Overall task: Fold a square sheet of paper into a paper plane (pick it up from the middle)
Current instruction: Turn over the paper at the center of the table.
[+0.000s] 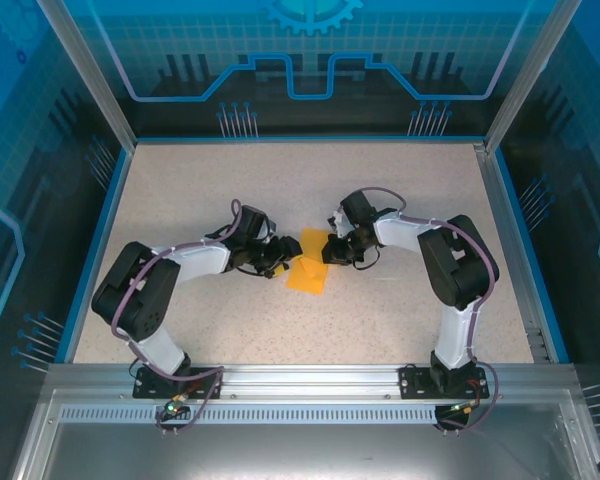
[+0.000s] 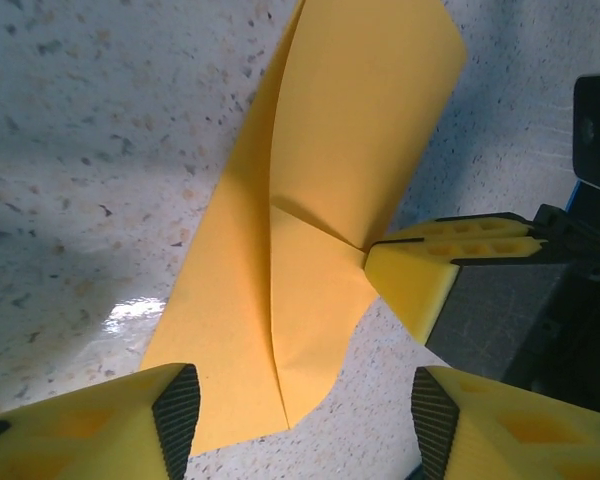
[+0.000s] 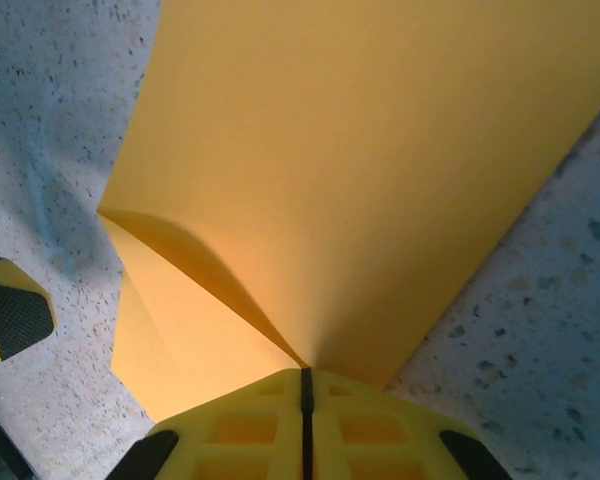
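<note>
The square sheet of paper is bright orange and lies partly folded at the table's middle, with a long crease and a raised flap. My right gripper is shut on the sheet's edge, where a fold line ends. In the left wrist view its yellow fingers pinch the sheet's right side. My left gripper is open just over the sheet's near corner, with one finger above the paper and the other above bare table. From above, the left gripper and right gripper face each other across the sheet. The paper plane is only partly folded.
The speckled table is ringed by a blue rim and clear walls. The left gripper's finger shows at the left edge of the right wrist view, close to the sheet.
</note>
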You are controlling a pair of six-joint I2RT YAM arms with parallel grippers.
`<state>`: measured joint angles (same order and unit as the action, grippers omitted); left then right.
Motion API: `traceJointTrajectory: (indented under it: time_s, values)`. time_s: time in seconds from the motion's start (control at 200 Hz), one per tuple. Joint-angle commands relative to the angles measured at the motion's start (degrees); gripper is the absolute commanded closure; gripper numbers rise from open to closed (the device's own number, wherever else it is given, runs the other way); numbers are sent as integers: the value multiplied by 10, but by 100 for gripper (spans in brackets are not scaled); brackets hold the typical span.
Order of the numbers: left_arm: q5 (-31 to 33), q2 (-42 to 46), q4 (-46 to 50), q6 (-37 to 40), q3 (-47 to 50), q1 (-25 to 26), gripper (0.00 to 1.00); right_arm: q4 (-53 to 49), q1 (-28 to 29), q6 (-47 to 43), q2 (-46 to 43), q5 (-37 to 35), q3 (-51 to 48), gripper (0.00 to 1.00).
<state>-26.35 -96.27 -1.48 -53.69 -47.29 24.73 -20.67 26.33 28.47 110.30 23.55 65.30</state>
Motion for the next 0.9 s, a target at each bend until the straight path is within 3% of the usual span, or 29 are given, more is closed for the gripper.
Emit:
traceJointTrajectory:
  time_s: [0.0,0.415,0.895]
  values:
    - [-37,-17,-27,-4,-20,7,43,-11,0,2,9,-4,7,92]
    - [-54,-85,-10,28,-79,25,56,-8,-8,8,8,-10,-2,92]
    - [-6,-72,41,59,-81,26,52,-9,-15,11,8,-12,-7,92]
